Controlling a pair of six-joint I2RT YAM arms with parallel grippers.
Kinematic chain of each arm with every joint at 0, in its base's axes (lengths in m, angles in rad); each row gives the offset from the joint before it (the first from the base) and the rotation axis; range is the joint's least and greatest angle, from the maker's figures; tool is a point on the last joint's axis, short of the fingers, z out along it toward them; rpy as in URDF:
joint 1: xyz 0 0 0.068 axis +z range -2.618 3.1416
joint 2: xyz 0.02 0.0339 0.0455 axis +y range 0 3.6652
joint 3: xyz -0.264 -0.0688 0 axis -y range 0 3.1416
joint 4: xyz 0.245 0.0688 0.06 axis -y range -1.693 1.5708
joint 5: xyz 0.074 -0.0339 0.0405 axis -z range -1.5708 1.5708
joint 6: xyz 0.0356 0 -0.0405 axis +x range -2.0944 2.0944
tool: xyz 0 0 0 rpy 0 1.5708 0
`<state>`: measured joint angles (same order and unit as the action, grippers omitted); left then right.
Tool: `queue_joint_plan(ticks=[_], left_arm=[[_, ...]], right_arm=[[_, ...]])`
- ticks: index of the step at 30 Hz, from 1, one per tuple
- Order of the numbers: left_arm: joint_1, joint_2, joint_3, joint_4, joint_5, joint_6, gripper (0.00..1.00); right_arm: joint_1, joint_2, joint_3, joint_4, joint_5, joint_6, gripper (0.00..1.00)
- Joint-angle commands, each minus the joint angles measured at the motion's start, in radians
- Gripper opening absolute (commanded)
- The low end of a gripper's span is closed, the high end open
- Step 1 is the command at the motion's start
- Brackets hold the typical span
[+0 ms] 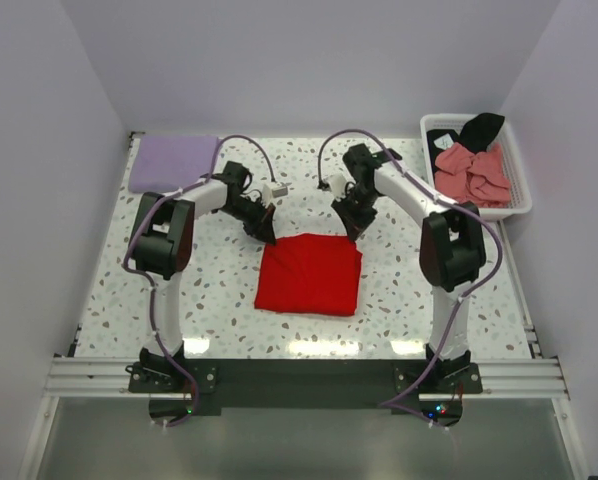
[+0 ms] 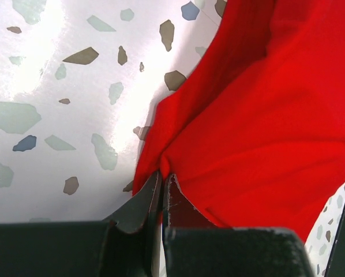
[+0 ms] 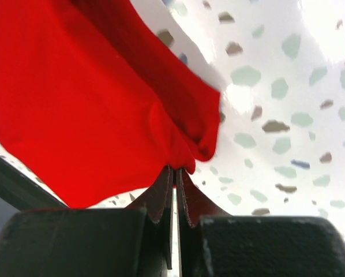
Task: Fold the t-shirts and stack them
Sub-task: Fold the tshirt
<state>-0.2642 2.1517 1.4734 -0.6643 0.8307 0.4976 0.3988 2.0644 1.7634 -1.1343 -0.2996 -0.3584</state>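
Note:
A bright red t-shirt (image 1: 309,274) lies folded into a rough square on the speckled table, between the two arms. My left gripper (image 1: 269,236) is shut on its far left corner; the left wrist view shows the cloth (image 2: 265,115) pinched at the fingertips. My right gripper (image 1: 351,233) is shut on the far right corner; the right wrist view shows red cloth (image 3: 92,104) bunched at the tips. A folded lavender t-shirt (image 1: 173,162) lies at the far left. Salmon-pink (image 1: 471,172) and black (image 1: 479,128) shirts lie crumpled in the basket.
A white slatted basket (image 1: 519,190) stands at the far right of the table. White walls close in the back and both sides. The arm bases sit on a rail (image 1: 299,378) at the near edge.

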Motion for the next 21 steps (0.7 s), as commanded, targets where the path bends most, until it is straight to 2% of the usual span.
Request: queue_joint_plan(ticks=[1, 6, 11, 16, 21], left_arm=[[-0.01, 0.017, -0.035, 0.058, -0.119, -0.002, 0.0], [-0.01, 0.013, -0.045, 0.069, -0.145, -0.005, 0.0], [-0.009, 0.0, -0.053, 0.075, -0.153, -0.016, 0.0], [0.002, -0.065, -0.038, 0.08, -0.131, -0.028, 0.0], [0.003, -0.147, -0.022, 0.066, -0.078, -0.031, 0.0]], right_arm=[[-0.002, -0.084, -0.068, 0.034, 0.144, 0.009, 0.0], [-0.027, -0.089, -0.171, 0.159, 0.237, -0.022, 0.0], [-0.057, -0.017, -0.156, 0.269, 0.252, -0.022, 0.0], [-0.061, 0.036, -0.113, 0.298, 0.228, -0.017, 0.0], [-0.061, 0.017, -0.087, 0.283, 0.18, -0.011, 0.0]])
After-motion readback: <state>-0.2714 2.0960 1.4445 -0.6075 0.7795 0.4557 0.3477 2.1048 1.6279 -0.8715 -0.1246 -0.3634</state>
